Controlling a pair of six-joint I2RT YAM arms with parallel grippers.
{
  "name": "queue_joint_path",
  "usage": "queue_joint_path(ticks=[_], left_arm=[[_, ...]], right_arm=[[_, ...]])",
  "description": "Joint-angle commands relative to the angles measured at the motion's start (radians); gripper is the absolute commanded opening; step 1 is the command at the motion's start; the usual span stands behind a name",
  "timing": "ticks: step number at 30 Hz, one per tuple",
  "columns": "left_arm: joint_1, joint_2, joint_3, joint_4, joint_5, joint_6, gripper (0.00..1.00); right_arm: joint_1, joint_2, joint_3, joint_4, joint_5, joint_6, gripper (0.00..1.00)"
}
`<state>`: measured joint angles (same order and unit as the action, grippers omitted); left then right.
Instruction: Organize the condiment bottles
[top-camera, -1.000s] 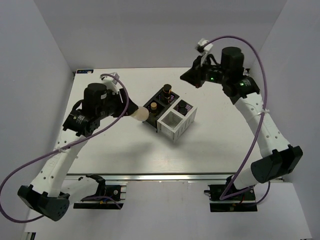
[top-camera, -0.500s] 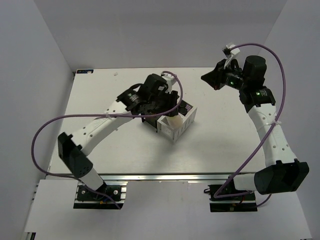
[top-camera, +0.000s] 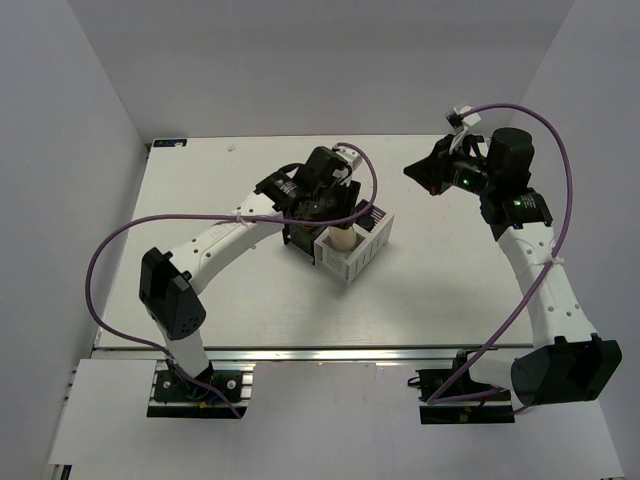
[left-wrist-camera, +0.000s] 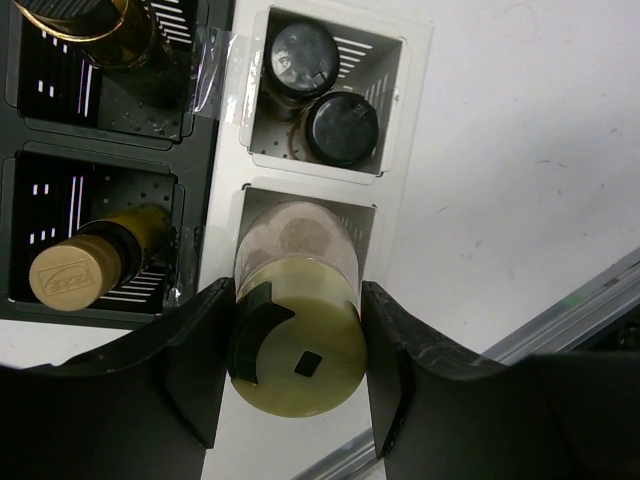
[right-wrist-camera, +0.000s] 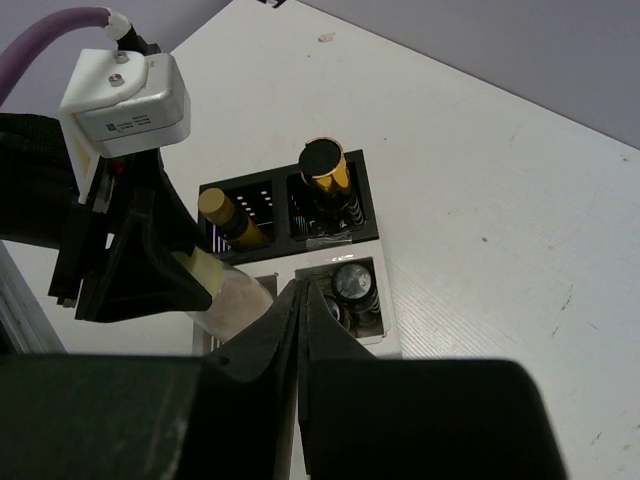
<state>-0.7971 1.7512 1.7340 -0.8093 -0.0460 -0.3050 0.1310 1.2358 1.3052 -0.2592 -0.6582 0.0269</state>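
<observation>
My left gripper (left-wrist-camera: 297, 370) is shut on a pale cream bottle (left-wrist-camera: 297, 345), its lower end inside the near white compartment of the black-and-white rack (top-camera: 345, 262). The bottle also shows from above (top-camera: 341, 238). Two dark-capped bottles (left-wrist-camera: 320, 95) share the far white compartment. A yellow bottle with a tan cap (left-wrist-camera: 75, 270) and an amber bottle with a dark cap (left-wrist-camera: 85, 20) stand in the black compartments. My right gripper (right-wrist-camera: 302, 300) is shut and empty, held high off the table to the right of the rack (top-camera: 425, 172).
The rack (right-wrist-camera: 340, 270) sits mid-table on the white tabletop (top-camera: 450, 280). The table's near edge has a metal rail (top-camera: 330, 350). Grey walls stand on three sides.
My left arm swung right from the table's left side, carrying the cream bottle over the rack and down into the near white compartment. My right arm drew back to the right.
</observation>
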Motion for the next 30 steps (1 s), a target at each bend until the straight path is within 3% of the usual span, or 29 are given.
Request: queue_joint_path(ticks=[1,4,5,9,12,22,24,25,26,27,28,29,30], left_arm=[[0.001,0.019,0.027,-0.004,-0.025,0.026,0.0],[0.001,0.034,0.007,0.007,-0.011,0.03,0.16],[0.001,0.037,0.003,0.009,-0.006,0.03,0.27],[0.001,0.048,-0.008,0.025,0.008,0.033,0.54],[0.001,0.054,-0.004,0.03,0.014,0.033,0.67],[0.001,0.048,0.071,0.024,0.02,0.027,0.77],[0.001,0.033,0.111,0.025,0.02,0.02,0.76],[0.001,0.004,0.124,0.032,0.015,0.009,0.75],[0.001,-0.015,0.133,0.039,0.012,0.003,0.66],[0.001,-0.039,0.134,0.05,-0.004,-0.006,0.53],[0.001,-0.098,0.124,0.08,-0.023,-0.031,0.34],[0.001,-0.134,0.104,0.102,-0.043,-0.046,0.0],[0.001,-0.213,0.044,0.12,-0.084,-0.061,0.0]], right_arm=[[-0.005,-0.022,-0.017,0.028,-0.021,0.005,0.0],[-0.005,-0.024,-0.021,0.02,-0.027,-0.008,0.0],[-0.004,-0.024,-0.026,0.018,-0.027,-0.012,0.0],[-0.004,-0.025,-0.037,0.014,-0.029,-0.018,0.0],[-0.005,-0.024,-0.044,0.014,-0.032,-0.021,0.03],[-0.004,-0.015,-0.046,-0.014,-0.049,-0.056,0.39],[-0.005,-0.013,-0.04,-0.029,-0.05,-0.073,0.46],[-0.005,-0.012,-0.032,-0.053,-0.049,-0.081,0.56],[-0.004,-0.012,-0.024,-0.07,-0.049,-0.09,0.63],[-0.004,0.0,-0.017,-0.089,-0.049,-0.11,0.63],[-0.005,0.011,-0.001,-0.128,-0.037,-0.12,0.88],[-0.004,0.014,0.003,-0.149,-0.021,-0.124,0.89],[-0.005,0.02,0.011,-0.169,-0.011,-0.122,0.89]])
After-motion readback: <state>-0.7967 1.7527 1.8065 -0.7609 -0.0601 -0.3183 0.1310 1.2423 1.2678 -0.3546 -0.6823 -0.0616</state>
